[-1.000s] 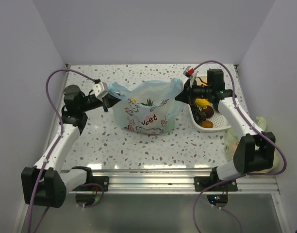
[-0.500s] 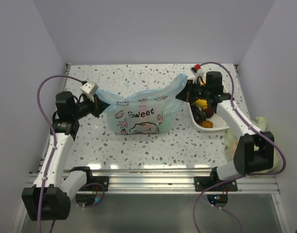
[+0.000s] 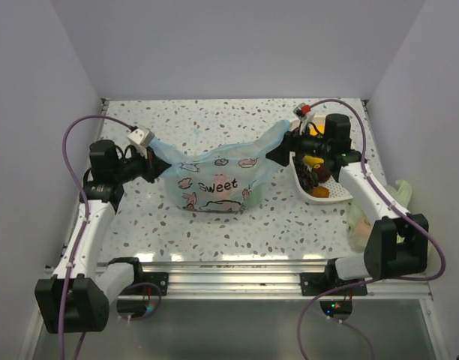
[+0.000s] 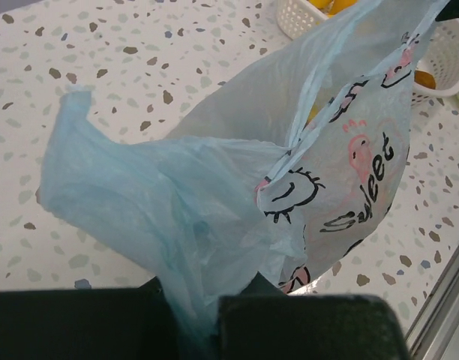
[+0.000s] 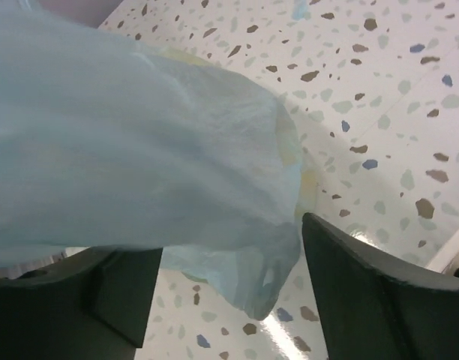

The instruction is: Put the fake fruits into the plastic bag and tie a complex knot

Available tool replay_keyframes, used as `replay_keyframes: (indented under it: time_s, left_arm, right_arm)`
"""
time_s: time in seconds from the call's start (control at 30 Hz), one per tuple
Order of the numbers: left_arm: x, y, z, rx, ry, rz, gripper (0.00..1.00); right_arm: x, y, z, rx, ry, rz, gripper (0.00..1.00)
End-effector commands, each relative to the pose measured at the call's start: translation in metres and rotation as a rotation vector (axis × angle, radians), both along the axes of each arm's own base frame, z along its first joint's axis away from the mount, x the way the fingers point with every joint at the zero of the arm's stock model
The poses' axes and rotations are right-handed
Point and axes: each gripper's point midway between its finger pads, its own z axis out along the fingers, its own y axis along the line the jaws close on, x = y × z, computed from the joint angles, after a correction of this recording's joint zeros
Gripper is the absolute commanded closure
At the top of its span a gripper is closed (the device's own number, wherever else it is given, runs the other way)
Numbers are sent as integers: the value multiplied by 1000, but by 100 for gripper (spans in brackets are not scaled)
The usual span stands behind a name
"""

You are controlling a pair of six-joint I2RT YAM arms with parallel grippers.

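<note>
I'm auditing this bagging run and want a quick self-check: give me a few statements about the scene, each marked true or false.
1. The left gripper is shut on a handle of the plastic bag. True.
2. The white basket is empty. False: fake fruits lie in it.
3. The bag's lettering reads "Sweet". True.
4. The right gripper pinches the bag tightly. False: its jaws stand apart, with bag film loose between them.
5. The bag's handles are tied into a knot. False: they stretch apart, one toward each gripper.
</note>
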Motion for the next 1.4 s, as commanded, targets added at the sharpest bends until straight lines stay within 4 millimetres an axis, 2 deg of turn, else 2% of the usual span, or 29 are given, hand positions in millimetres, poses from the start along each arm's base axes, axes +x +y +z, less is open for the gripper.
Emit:
replay_keyframes:
  time_s: [0.0,0.13,0.3,0.43,0.53,0.6,0.8,0.97,1.0,1.03,1.07,1.1,1.13,1.17,1.2,1.27,1.3,1.33,1.37]
  left_arm:
    - [0,-10,33,-19,-97,-92,100]
    - [-1,-14,39,-37,-108,-126,100]
    - [-1,-20,37,-57,-87,-170,100]
    - [-2,-23,37,-76,-72,-201,100]
    - [-2,-25,36,-85,-62,-219,100]
    - [-1,-25,34,-83,-54,-220,100]
    - [1,-24,32,-58,-58,-235,100]
    - [7,-24,35,-53,-66,-237,100]
    - [8,-24,37,-60,-65,-235,100]
    - [10,-24,38,-65,-64,-231,100]
    - [10,-25,39,-69,-67,-237,100]
    - [10,-25,39,-77,-61,-239,100]
    - [9,-26,38,-78,-61,-244,100]
    - [6,-26,38,-78,-67,-249,100]
    - [4,-26,39,-65,-86,-256,100]
    - [-2,-25,44,-36,-141,-261,100]
    - [-2,-23,45,3,-188,-264,100]
    - [-3,-21,49,28,-222,-258,100]
    - [-6,-19,57,57,-276,-251,100]
  right_arm:
    - [-5,5,30,-56,-269,151,20]
    - [2,8,34,-119,-482,235,13]
    - [12,10,22,-197,-626,316,12]
    - [24,13,16,-212,-653,342,11]
    - [29,15,9,-224,-664,367,1]
    - [31,15,7,-234,-684,387,1]
    - [25,30,32,-133,-704,440,1]
    - [20,42,32,-118,-703,504,2]
    - [19,46,32,-113,-697,510,5]
    - [22,47,27,-114,-678,506,18]
    - [22,49,26,-115,-655,505,27]
    - [23,52,27,-103,-626,494,42]
    - [30,51,28,-105,-599,462,80]
    - [35,51,28,-75,-513,409,95]
    - [41,49,30,-62,-476,367,100]
    - [55,41,34,-48,-378,256,100]
    - [57,37,35,4,-252,182,100]
    - [63,33,40,10,-207,128,100]
    - [74,22,26,-18,-93,0,100]
